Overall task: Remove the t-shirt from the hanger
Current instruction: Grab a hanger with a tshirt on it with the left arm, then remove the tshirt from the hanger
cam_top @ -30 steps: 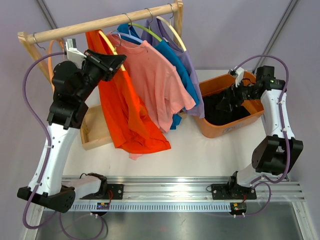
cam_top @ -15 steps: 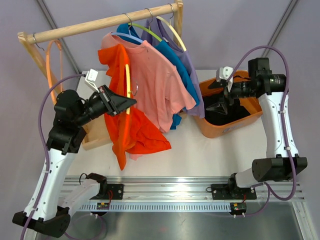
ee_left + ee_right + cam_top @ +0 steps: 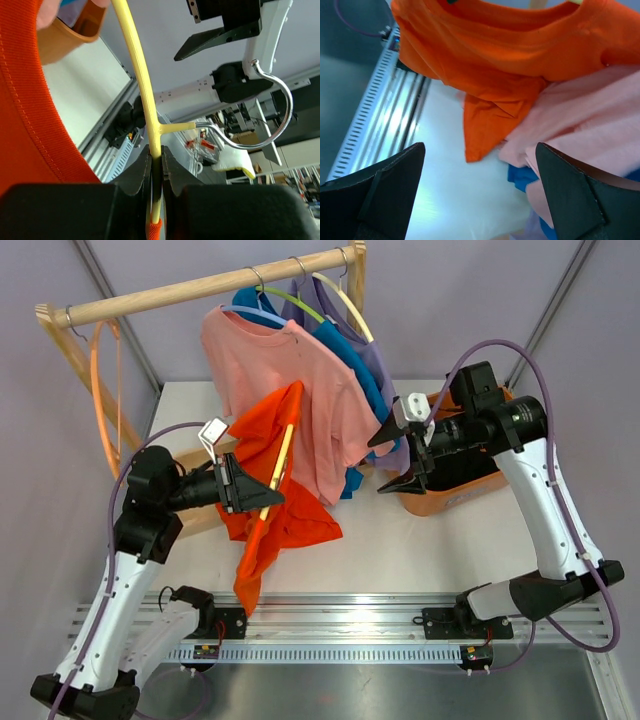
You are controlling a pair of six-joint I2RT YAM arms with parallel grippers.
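Our left gripper (image 3: 262, 492) pinches the yellow hanger (image 3: 283, 445); our right gripper (image 3: 392, 460) hangs spread. If tugged sideways, the orange t-shirt (image 3: 300, 525) may snag by its collar.

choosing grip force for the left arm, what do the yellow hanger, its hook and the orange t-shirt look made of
Yellow hanger: probably plastic, or plastic-coated wire; a thin rod, smooth, evenly coloured, slightly glossy.
Hook: bare metal, polished, with bright reflections along the curve.
Orange t-shirt: soft knitted fabric, likely cotton jersey; matte, with a ribbed edge band and a visible line of stitching.
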